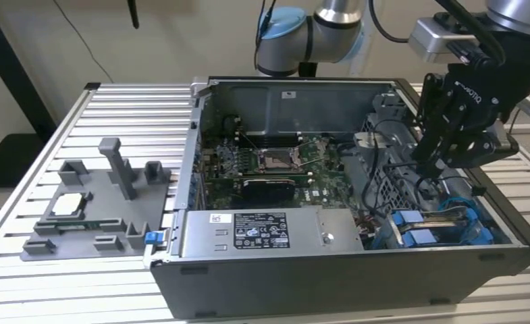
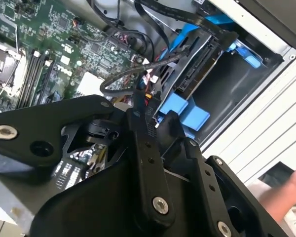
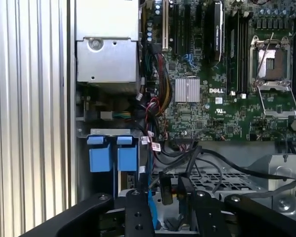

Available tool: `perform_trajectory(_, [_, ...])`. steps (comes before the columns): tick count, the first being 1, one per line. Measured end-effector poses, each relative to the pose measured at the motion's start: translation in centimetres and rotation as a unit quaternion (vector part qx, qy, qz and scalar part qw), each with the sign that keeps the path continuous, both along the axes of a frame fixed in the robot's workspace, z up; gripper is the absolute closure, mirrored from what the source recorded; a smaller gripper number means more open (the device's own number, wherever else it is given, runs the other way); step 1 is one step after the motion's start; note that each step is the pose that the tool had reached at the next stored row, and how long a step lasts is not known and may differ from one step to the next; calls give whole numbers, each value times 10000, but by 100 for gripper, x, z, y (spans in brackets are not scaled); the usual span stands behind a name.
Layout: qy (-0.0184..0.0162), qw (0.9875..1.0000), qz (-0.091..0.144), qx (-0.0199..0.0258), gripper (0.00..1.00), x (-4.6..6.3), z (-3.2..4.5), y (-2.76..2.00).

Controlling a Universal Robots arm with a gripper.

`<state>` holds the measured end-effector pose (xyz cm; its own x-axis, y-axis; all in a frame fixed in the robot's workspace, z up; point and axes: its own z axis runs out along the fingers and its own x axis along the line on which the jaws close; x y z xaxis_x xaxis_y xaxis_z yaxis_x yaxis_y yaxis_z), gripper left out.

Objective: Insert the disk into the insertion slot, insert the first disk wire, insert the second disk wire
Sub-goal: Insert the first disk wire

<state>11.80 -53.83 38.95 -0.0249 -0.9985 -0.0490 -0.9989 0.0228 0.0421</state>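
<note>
In the exterior view the open computer case (image 1: 337, 283) sits on the slatted bench (image 1: 111, 121). The arm reaches down into the case's corner at the exterior view's right, with the gripper (image 1: 429, 177) low among the cables, just above the insertion slot (image 1: 481, 233). The disk (image 1: 440, 217) lies in that slot, its blue carrier down between the blue rails, so I judge the first step done. The grey power-supply box (image 1: 260, 233) stands just beside it. In the second wrist view the fingers (image 2: 148, 158) are drawn close together and seem to pinch the black plug of a disk wire (image 2: 139, 98), whose cable loops off over the motherboard (image 2: 64, 39). The plug is near the disk's end, close to the blue tabs (image 2: 185, 111), and I cannot tell whether it touches anything there. In the first wrist view the plug stands upright at the fingertips, near the two blue tabs, with the processor socket (image 3: 272, 59) well apart. I see no wire plainly seated in the disk, so by my reckoning both wire steps are left, the first of them in hand.
</note>
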Motion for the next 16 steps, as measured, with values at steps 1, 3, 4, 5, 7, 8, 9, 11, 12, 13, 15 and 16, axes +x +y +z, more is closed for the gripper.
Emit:
perform_trajectory(1, [-3,10000,0,18,100,0,-3,1])
perform_trajectory(3, [-5,10000,-1,23,100,-1,-4,1])
perform_trajectory(4, [-6,10000,0,24,100,-1,-4,1])
perform_trajectory(5, [-6,10000,-1,23,100,-1,-4,1])
perform_trajectory(7, [-6,10000,-1,23,100,-1,-4,1])
perform_trajectory(8, [-6,10000,-1,24,100,-1,-4,1])
perform_trajectory(9, [-6,10000,-1,24,100,-1,-4,1])
perform_trajectory(11, [-6,10000,0,23,100,-1,-4,1])
perform_trajectory(12, [-7,10000,0,23,100,-1,-4,1])
perform_trajectory(13, [-7,10000,-1,24,100,-1,-4,1])
perform_trajectory(15, [-7,10000,-1,23,100,-1,-4,1])
perform_trajectory(16, [-7,10000,0,23,100,-1,-4,1])
